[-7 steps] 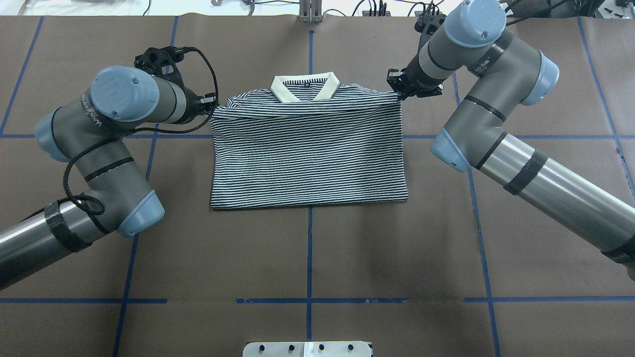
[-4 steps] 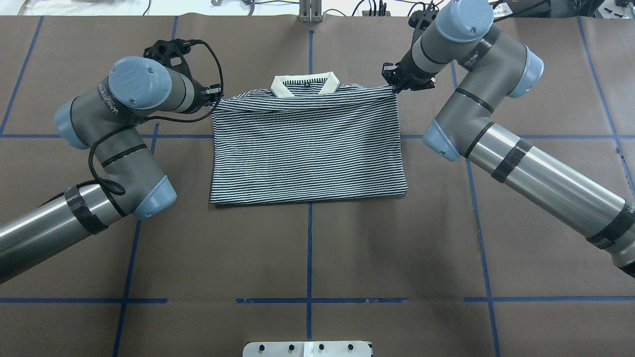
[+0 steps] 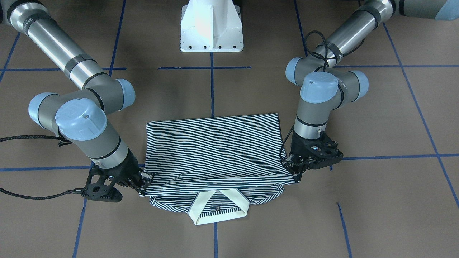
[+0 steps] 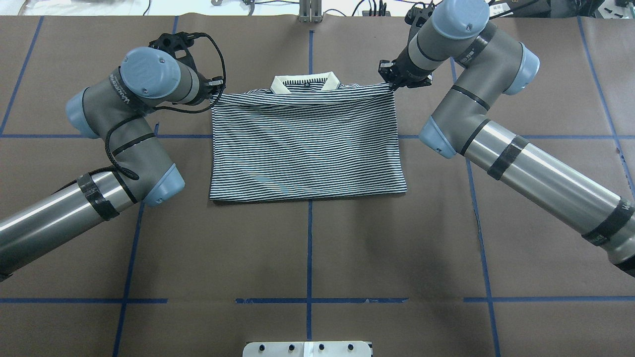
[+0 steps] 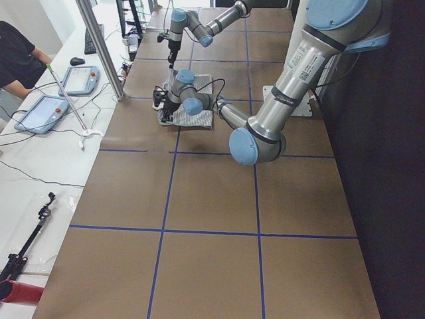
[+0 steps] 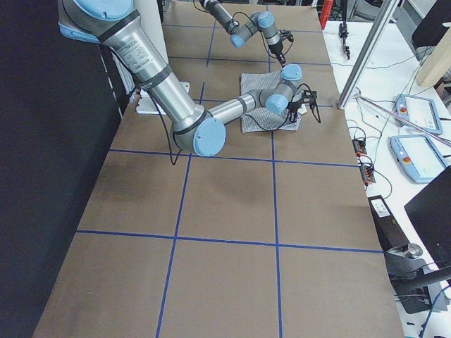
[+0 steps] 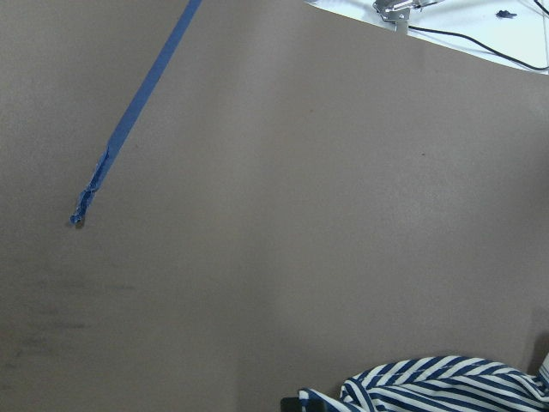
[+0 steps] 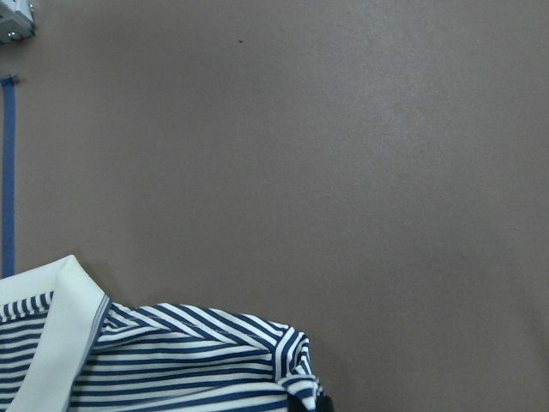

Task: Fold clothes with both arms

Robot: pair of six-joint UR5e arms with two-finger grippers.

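Overhead exterior: I see the left gripper (image 4: 214, 94) and right gripper (image 4: 390, 83) pinching the shirt (image 4: 307, 144) at its folded edge's corners; table (image 4: 307, 248) spreads wide around; collar (image 4: 281, 84) half covered.

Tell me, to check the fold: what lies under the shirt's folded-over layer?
Past the folded layer, the white collar and a striped shoulder strip show; everything else underneath is covered.

Open table (image 4: 372, 248) between shirt (image 4: 305, 144) and pedestal (image 3: 211, 25) (broad strip).
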